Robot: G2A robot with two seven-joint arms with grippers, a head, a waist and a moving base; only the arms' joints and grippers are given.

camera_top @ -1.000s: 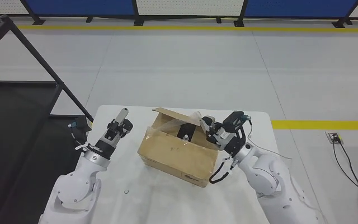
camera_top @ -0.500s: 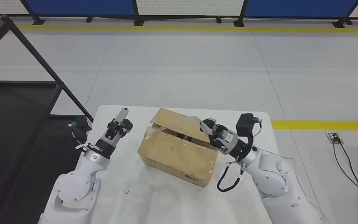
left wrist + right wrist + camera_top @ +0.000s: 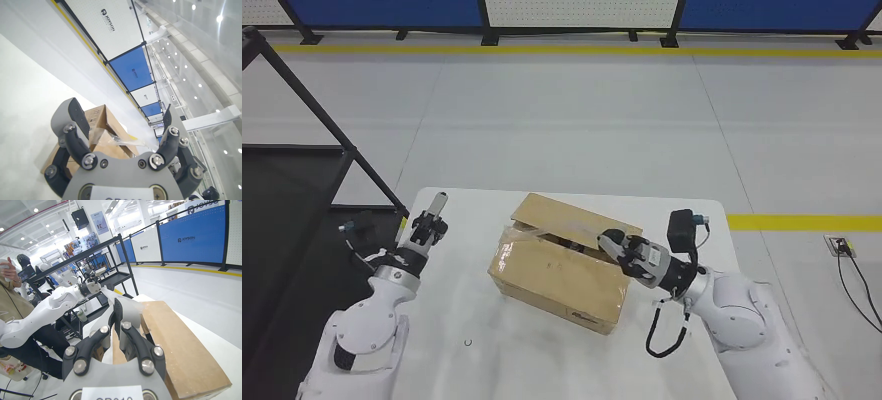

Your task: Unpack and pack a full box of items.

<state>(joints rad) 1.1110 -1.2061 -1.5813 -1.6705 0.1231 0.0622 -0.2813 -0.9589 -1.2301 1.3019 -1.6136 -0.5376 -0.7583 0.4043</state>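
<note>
Near the table (image 3: pixel 467 305) centre, your right gripper (image 3: pixel 118 305) sits pinched closed at the cardboard box (image 3: pixel 552 272) top; your left gripper (image 3: pixel 122 106) hangs open, well apart.

A cardboard box (image 3: pixel 557 275) sits in the middle of the white surface (image 3: pixel 457 310), flaps nearly down, with the right end effector (image 3: pixel 614 241) at its top flap and the left end effector (image 3: pixel 434 208) raised well apart from it.

fence panels (image 3: pixel 191 247): logo print | box (image 3: pixel 94 115): small print, unreadable | wrist label (image 3: pixel 112 392): cut off
</note>
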